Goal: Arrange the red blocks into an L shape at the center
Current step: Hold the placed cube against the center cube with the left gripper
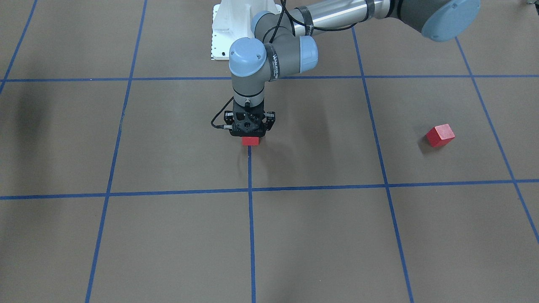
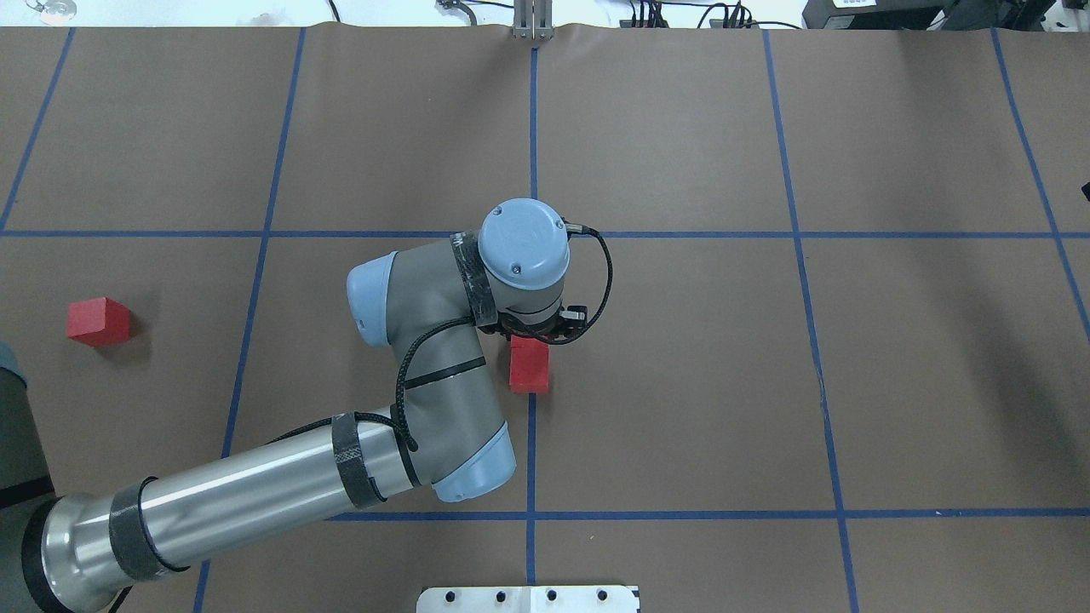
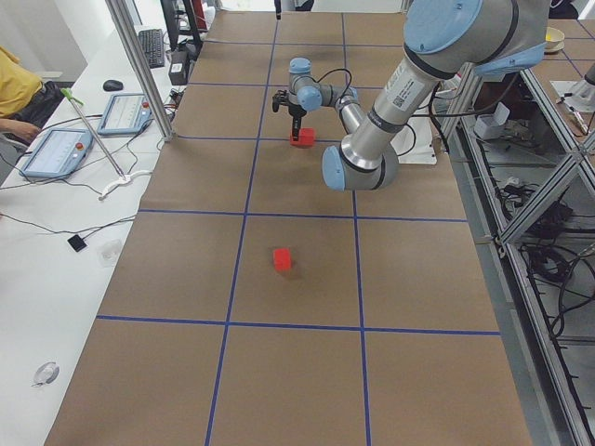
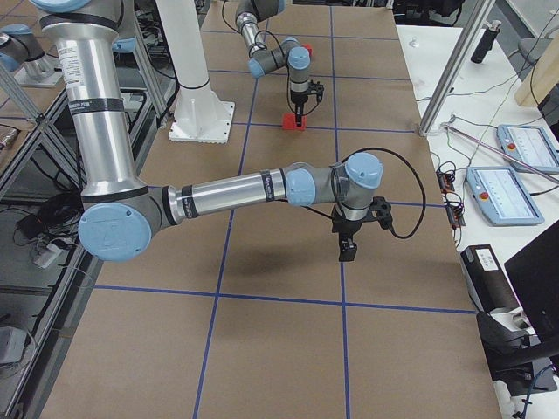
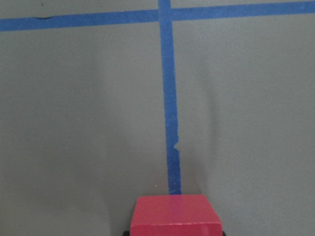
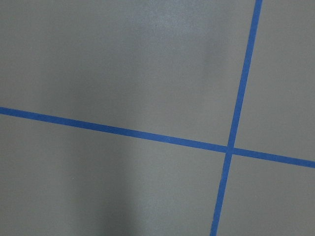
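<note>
My left gripper (image 1: 250, 138) points straight down over the central blue line (image 1: 249, 168) at the center and is shut on a red block (image 1: 250, 142) that sits at or just above the surface. The left wrist view shows this block (image 5: 174, 216) between the fingertips. From overhead the red patch (image 2: 529, 370) below the gripper (image 2: 535, 335) is longer than one cube, likely two in a row; no seam shows. Another red block (image 1: 440, 135) lies alone far out on my left side (image 2: 100, 321). My right gripper (image 4: 348, 251) hangs over bare surface; it is open.
Brown surface with a blue tape grid (image 2: 800, 234). The white robot base plate (image 1: 223, 38) is at the near edge. The right wrist view shows only a tape crossing (image 6: 229, 148). Operator tablets (image 3: 56, 149) lie on a side bench.
</note>
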Action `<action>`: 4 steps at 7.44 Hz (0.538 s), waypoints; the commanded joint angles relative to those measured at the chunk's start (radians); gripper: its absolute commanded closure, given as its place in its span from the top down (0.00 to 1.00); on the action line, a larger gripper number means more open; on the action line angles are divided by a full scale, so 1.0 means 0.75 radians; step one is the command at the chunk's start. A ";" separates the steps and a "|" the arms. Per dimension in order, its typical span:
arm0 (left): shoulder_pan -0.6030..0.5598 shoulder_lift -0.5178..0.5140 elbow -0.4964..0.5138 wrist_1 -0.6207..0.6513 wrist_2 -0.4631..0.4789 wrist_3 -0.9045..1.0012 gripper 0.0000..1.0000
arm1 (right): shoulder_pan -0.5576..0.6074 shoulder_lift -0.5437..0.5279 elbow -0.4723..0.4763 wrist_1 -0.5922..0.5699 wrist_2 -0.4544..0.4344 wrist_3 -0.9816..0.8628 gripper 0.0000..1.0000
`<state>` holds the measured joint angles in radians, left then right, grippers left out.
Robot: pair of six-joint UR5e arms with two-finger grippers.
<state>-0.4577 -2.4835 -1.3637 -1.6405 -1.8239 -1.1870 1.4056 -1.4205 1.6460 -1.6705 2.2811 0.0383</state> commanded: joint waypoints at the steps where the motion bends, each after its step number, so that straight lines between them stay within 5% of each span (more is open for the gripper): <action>1: 0.001 0.000 0.000 0.001 0.000 0.002 0.29 | -0.001 0.000 0.000 0.000 0.000 0.000 0.99; 4: 0.001 0.000 0.000 0.001 -0.002 0.002 0.41 | 0.001 0.000 0.000 0.000 0.000 0.000 0.99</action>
<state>-0.4571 -2.4835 -1.3637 -1.6398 -1.8242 -1.1858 1.4064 -1.4205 1.6460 -1.6705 2.2810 0.0384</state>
